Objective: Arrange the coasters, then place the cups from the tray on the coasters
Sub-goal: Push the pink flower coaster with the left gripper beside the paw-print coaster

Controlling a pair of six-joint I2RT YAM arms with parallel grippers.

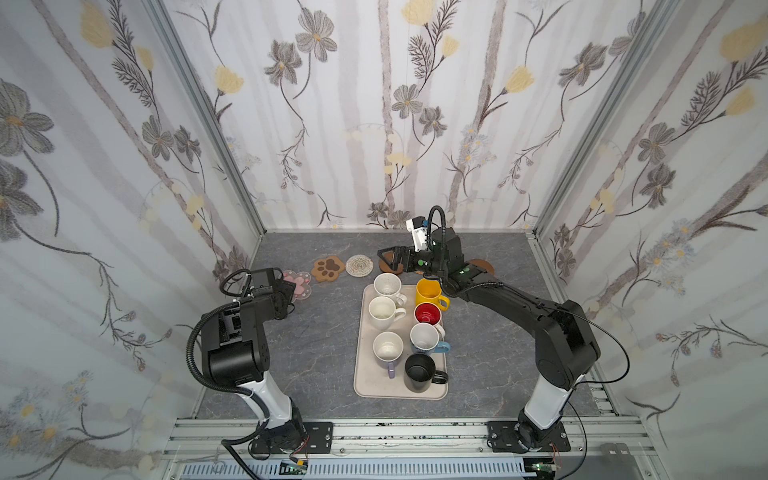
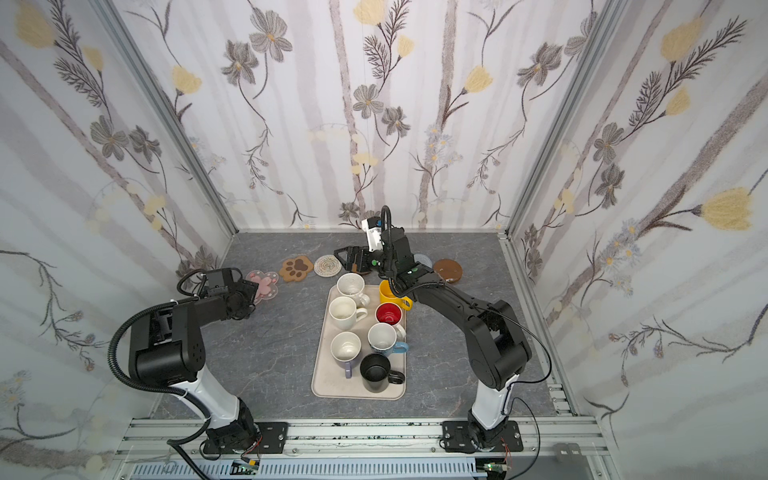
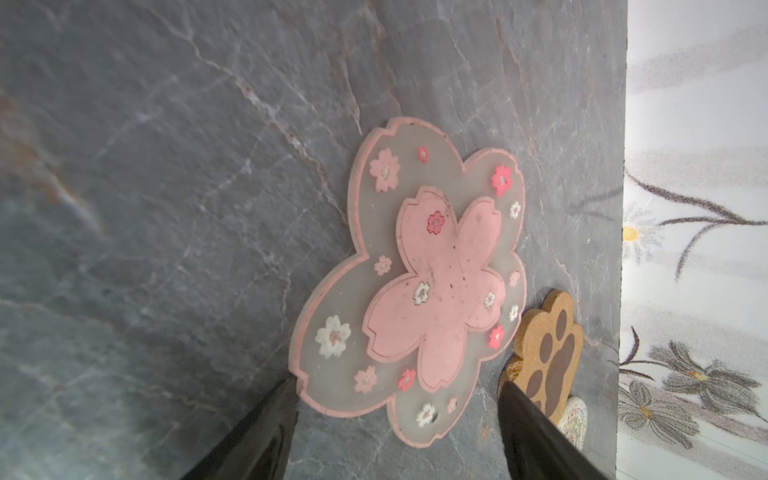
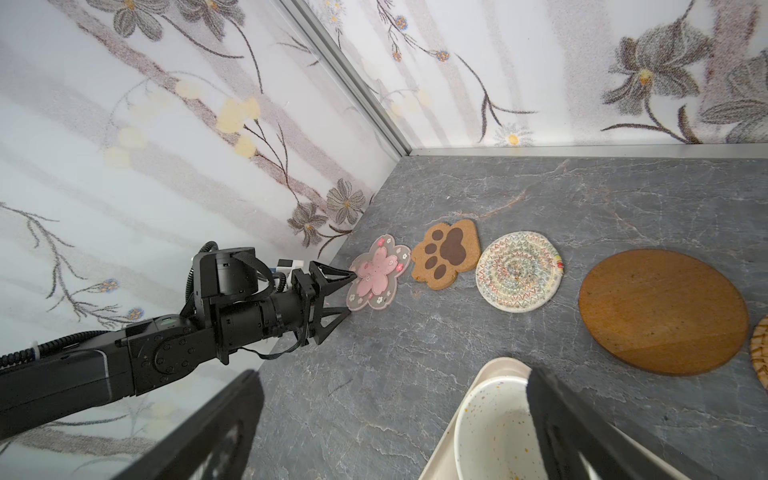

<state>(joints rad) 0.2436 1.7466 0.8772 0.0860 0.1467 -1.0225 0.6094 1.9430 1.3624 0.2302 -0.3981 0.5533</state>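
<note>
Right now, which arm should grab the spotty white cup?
Probably the right. Its open right gripper hovers right by the spotty white cup at the far end of the tray. The left gripper, also open, is away at the pink flower coaster.

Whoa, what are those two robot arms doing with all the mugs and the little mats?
They are setting out coasters first. The left gripper has its jaws open at the edge of the pink flower coaster, which lies flat on the table in a row with the paw coaster, the woven coaster and the brown disc. The right gripper hangs open over the far end of the tray, by the speckled mug. All seven mugs sit in the tray; none is on a coaster yet.
</note>
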